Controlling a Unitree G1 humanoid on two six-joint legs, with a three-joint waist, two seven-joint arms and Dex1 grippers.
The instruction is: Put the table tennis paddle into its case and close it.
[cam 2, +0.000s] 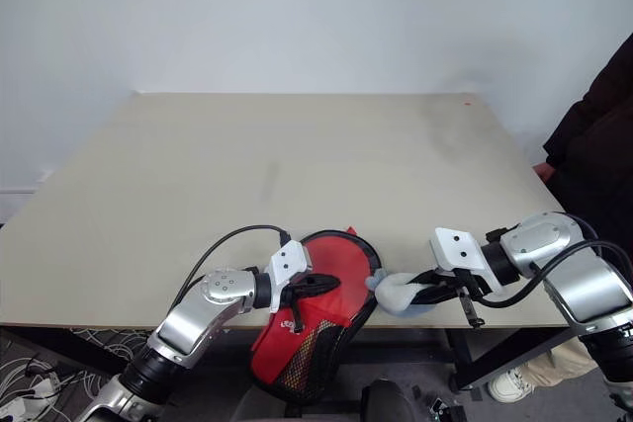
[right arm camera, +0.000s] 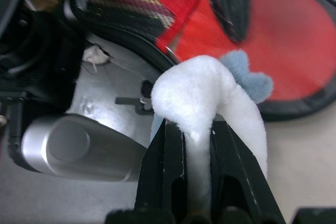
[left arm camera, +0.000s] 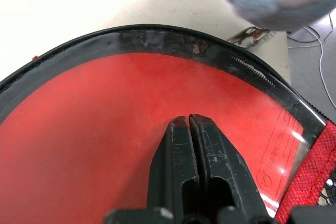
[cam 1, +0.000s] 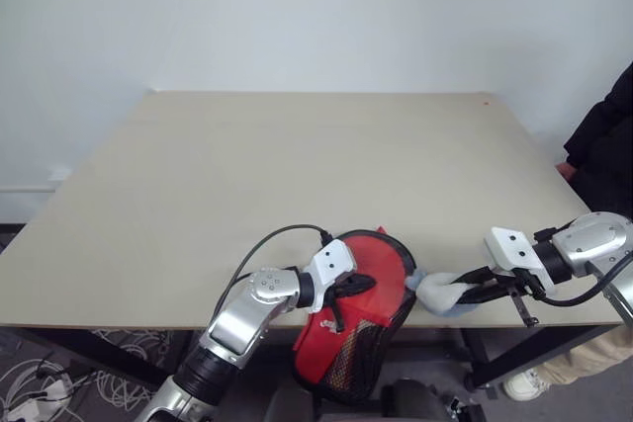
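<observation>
Paddle (cam 1: 368, 262) and case (cam 1: 346, 343) sit together at the near edge of the counter (cam 1: 297, 165), the red face showing through the clear side, so the paddle looks already inside. Much of the case hangs past the edge toward the floor, and that is the first risk: with so little of it resting on the counter, a slack hold could let it tip off.

On the left, the left gripper (cam 1: 354, 284) has its fingers (left arm camera: 194, 145) pressed together on the clear side over the red face. I cannot tell whether they pinch any fabric or only press on it; if only pressing, a tug from the other side could slide the case out.

To the right, just beside the case, the right gripper (right arm camera: 197, 124) is nearly closed around a pale blue-grey wad of cloth (cam 1: 443, 294), which seems tied to the zip, though that link is not clear. A soft wad may slip between the fingers, and pulling at an angle could jam the zip.

Far right, a person (cam 1: 605, 135) stands near the counter's corner.
</observation>
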